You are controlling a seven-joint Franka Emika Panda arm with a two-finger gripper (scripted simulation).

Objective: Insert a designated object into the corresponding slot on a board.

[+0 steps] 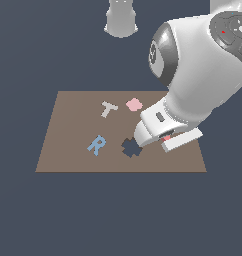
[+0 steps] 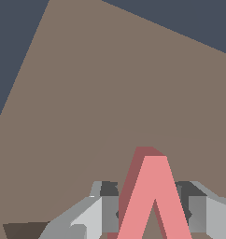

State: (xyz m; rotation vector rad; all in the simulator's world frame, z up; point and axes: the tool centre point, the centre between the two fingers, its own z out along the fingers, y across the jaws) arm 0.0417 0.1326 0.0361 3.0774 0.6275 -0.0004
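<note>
A salmon-red V-shaped block (image 2: 154, 196), the designated object, sits between my gripper (image 2: 152, 219) fingers in the wrist view, one grey finger (image 2: 105, 207) pressing each leg. Brown board surface (image 2: 110, 93) fills the view behind it. In the exterior view the gripper (image 1: 165, 139) is low over the board (image 1: 68, 150) on the exterior view's right, and only a sliver of the red block (image 1: 166, 138) shows under the hand. The V-shaped slot is hidden; the arm covers that part of the board.
On the board lie a grey T (image 1: 109, 108), a blue R (image 1: 96, 145), a pale pink blob piece (image 1: 134, 104) and a dark lobed hole (image 1: 131, 147) just beside the hand. The arm's base (image 1: 121, 20) stands behind the board.
</note>
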